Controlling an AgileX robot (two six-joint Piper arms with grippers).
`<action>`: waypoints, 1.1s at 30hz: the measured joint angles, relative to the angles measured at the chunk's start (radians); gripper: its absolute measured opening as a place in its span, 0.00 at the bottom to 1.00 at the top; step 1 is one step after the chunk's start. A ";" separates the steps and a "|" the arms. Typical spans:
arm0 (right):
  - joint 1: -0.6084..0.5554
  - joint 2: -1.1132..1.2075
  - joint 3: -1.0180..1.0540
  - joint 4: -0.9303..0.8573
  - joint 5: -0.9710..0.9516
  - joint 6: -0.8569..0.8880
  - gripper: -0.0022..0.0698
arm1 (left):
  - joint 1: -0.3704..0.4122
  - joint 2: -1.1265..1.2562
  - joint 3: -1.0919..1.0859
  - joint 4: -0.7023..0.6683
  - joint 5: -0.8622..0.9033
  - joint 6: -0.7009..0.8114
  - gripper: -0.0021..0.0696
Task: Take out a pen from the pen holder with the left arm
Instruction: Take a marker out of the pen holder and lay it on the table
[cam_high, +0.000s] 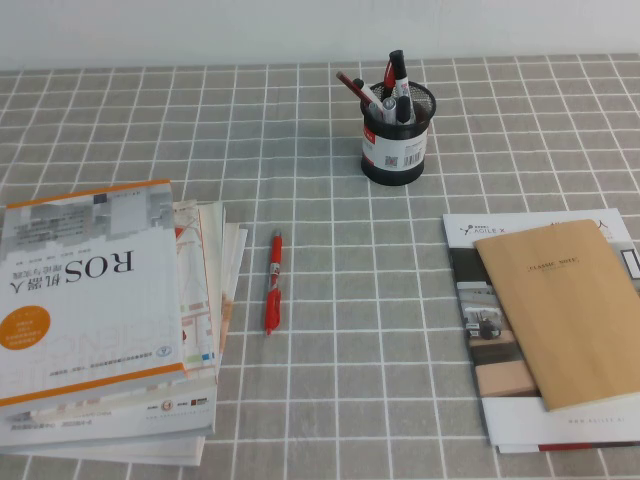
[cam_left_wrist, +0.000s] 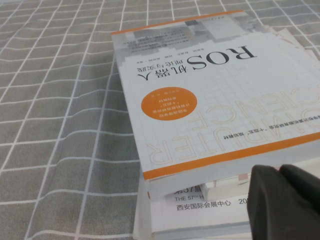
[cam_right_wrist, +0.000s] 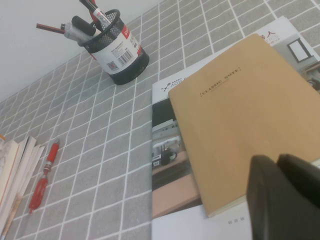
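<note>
Pen holder (cam_high: 397, 150), a black mesh cup with a white barcode label, stands toward the far side of the bench (cam_high: 330, 420), with several pens (cam_high: 395, 75) leaning out of it. One red pen (cam_high: 272, 282) lies flat on the bench, apart from the holder, just beside a stack of books (cam_high: 200, 300) on the robot's left. A grey cloth with a white grid covers the bench, and a plain pale wall (cam_high: 200, 30) rises behind it.

The top book (cam_high: 90, 290) reads "ROS" with Chinese characters and has orange bands. On the right, a tan notebook (cam_high: 565, 310) stamped "CLASSIC NOTE" lies on a brochure (cam_high: 470, 290) marked "AGILE X".

Neither arm shows in the high view. Only the left wrist view shows the left pincer (cam_left_wrist: 277, 170), pressed together and holding nothing, over the near edge of the book stack. A lower sheet there reads "THE 57th" and "西安国际会展中心". The right wrist view shows the right pincer (cam_right_wrist: 276, 162) over the tan notebook, its halves side by side with no gap.
</note>
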 joint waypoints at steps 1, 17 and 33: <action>0.000 0.000 0.000 0.000 0.000 0.000 0.01 | 0.000 0.000 0.000 0.000 0.000 0.000 0.03; 0.000 0.000 0.000 0.000 0.000 0.000 0.01 | 0.000 0.000 0.000 0.007 0.000 0.000 0.03; 0.000 0.000 0.000 0.000 0.000 0.000 0.01 | 0.000 0.000 0.000 -0.033 -0.048 -0.015 0.03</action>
